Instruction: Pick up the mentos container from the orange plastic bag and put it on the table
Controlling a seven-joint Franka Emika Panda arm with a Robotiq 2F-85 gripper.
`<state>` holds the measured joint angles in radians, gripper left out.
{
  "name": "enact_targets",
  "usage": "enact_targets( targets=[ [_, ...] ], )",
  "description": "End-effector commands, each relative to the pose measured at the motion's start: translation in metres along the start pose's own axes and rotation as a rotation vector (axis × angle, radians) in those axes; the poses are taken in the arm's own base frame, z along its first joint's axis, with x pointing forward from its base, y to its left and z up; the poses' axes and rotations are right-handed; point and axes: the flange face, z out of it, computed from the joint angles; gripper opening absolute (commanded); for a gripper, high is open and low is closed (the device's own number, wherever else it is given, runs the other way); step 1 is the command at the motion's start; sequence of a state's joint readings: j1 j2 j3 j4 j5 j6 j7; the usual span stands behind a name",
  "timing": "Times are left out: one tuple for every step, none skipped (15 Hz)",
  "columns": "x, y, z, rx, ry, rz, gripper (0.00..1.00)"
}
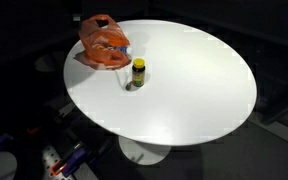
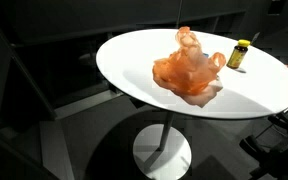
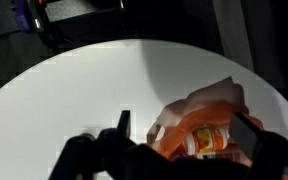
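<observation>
Two exterior cameras and a wrist camera record a round white table (image 1: 204, 95) in a dark room. In both exterior views a crumpled orange plastic bag (image 1: 104, 45) lies near the table's edge. A small dark container (image 1: 138, 72) with a yellow cap stands upright on the bare tabletop just beside the bag, not inside it. Seen from the opposite side, the bag (image 2: 189, 70) rises in folds from the table (image 2: 134, 60), and the container (image 2: 238, 55) stands behind it, close to the far rim. A yellow band crosses the container's dark body in both exterior views, but any writing on it is too small to read. Only the exterior views show the table's white pedestal foot (image 2: 162, 155) on the floor. Neither of them shows the arm's tool clearly.

The wrist view alone shows the gripper (image 3: 184, 125) clearly. Its dark fingers (image 3: 246, 130) are spread wide at the bottom of the frame and hold nothing, with the bag (image 3: 199, 112) visible in the gap between them, farther off on the table (image 3: 74, 90). In this view a pale patch with orange marks shows through the bag's lower folds. That is something inside the bag, and no lettering can be read. The dark container appears only in part in the wrist view, behind the left finger.
</observation>
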<state>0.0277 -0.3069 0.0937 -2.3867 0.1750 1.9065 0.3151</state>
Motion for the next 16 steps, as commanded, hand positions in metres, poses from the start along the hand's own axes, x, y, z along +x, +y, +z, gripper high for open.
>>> enact_targets(
  targets=[
    [0.000, 0.000, -0.001, 0.000, 0.000, 0.000, 1.00],
    [0.000, 0.000, -0.001, 0.000, 0.000, 0.000, 1.00],
    [0.000, 0.000, -0.001, 0.000, 0.000, 0.000, 1.00],
    [0.003, -0.002, -0.001, -0.004, 0.002, -0.003, 1.00],
    [0.007, -0.004, -0.001, -0.007, 0.013, -0.005, 1.00],
    [0.011, -0.005, 0.000, -0.020, 0.026, -0.014, 1.00],
    [0.016, -0.005, 0.001, -0.022, 0.038, -0.013, 1.00],
    [0.021, -0.006, 0.003, -0.022, 0.049, -0.018, 1.00],
    [0.025, -0.006, 0.004, -0.019, 0.060, -0.021, 1.00],
    [0.030, -0.007, 0.007, -0.019, 0.074, -0.026, 1.00],
    [0.034, -0.008, 0.009, -0.024, 0.086, -0.031, 1.00],
    [0.039, -0.010, 0.013, -0.029, 0.101, -0.036, 1.00],
    [0.043, -0.011, 0.017, -0.036, 0.114, -0.046, 1.00],
    [0.048, -0.013, 0.022, -0.048, 0.135, -0.058, 1.00],
    [0.053, -0.015, 0.026, -0.063, 0.153, -0.069, 1.00],
    [0.058, -0.017, 0.032, -0.077, 0.172, -0.085, 1.00]
  ],
)
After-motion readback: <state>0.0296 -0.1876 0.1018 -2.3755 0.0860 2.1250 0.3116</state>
